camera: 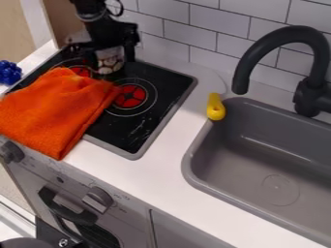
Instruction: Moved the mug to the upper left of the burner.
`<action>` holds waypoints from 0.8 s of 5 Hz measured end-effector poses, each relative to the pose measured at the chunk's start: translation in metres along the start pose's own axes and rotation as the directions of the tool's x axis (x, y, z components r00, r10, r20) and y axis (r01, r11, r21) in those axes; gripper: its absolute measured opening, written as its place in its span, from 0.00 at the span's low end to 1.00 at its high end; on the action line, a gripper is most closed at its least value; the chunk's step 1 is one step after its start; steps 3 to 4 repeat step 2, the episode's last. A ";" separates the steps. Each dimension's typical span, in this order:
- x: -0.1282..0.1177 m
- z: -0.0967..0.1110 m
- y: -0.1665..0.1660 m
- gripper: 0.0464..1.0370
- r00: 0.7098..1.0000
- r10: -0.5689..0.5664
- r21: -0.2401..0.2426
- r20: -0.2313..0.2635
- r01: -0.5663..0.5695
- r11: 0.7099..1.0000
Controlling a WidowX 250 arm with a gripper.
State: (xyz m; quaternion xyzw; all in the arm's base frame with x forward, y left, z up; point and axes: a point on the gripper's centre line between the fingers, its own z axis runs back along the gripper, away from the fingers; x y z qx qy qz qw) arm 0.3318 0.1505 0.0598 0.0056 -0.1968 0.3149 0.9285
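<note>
At the upper left, the black gripper [107, 50] hangs down over the back of the stove, right at the mug. The mug [109, 63], pale with a brownish pattern, stands upright beneath it, its upper part hidden by the gripper. It is behind and to the upper left of the right-hand burner [131, 96], near the back edge of the black stove top [142, 128]. Whether the gripper holds the mug cannot be told.
An orange cloth [57, 109] covers the stove's left front and part of the other burner [81, 70]. A blue bumpy object [9, 72] sits at the far left. The yellow object [215, 107] lies by the grey sink [192, 160], below the black faucet [242, 72]. Tiled wall behind.
</note>
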 end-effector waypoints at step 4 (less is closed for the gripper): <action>-0.006 0.021 0.017 0.96 0.983 -0.183 -0.024 -0.019 0.183 0.983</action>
